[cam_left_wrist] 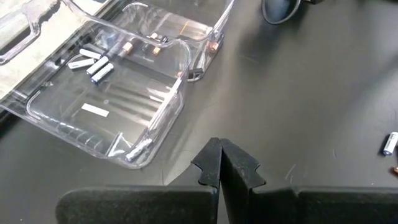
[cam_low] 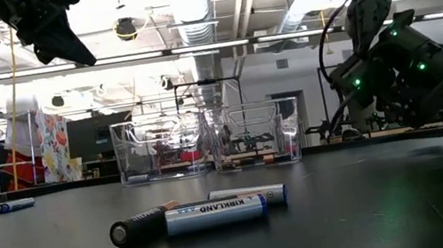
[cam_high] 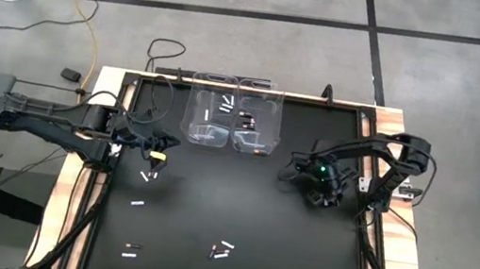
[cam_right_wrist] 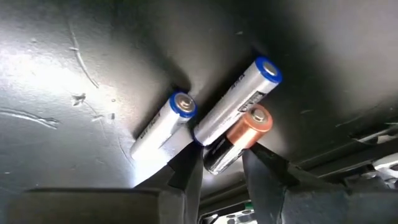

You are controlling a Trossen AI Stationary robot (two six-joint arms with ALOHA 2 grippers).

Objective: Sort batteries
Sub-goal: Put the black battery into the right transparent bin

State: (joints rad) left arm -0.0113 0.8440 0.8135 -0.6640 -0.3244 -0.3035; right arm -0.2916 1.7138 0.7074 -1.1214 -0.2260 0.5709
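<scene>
Three batteries lie side by side on the black table under my right gripper point(cam_right_wrist: 221, 171): two silver ones with blue ends point(cam_right_wrist: 233, 106) point(cam_right_wrist: 158, 127) and a dark one with a copper end point(cam_right_wrist: 239, 137). The gripper stands open at the table's right point(cam_high: 317, 192), slanting down, its fingers on either side of the dark battery's near end. My left gripper point(cam_left_wrist: 221, 165) is shut on nothing above the table's left part point(cam_high: 157, 153), near two clear bins point(cam_high: 207, 132) point(cam_high: 253, 141). One bin holds silver batteries point(cam_left_wrist: 93, 65), the other copper-ended ones point(cam_left_wrist: 140, 45). My right gripper has one finger point(cam_right_wrist: 186, 171) on each side of the dark battery's near end point(cam_right_wrist: 217, 158), slanting down from above and roughly along the battery. I cannot tell whether the fingers touch it. The battery lies flat on the table against a silver one.
Loose batteries lie on the table's left part point(cam_high: 146, 175) point(cam_high: 137, 203), near the front left point(cam_high: 131, 250) and front middle point(cam_high: 221, 249) point(cam_low: 209, 212). The bins stand side by side at the far middle. Wooden rails point(cam_high: 70, 185) and cables point(cam_high: 162, 51) border the table.
</scene>
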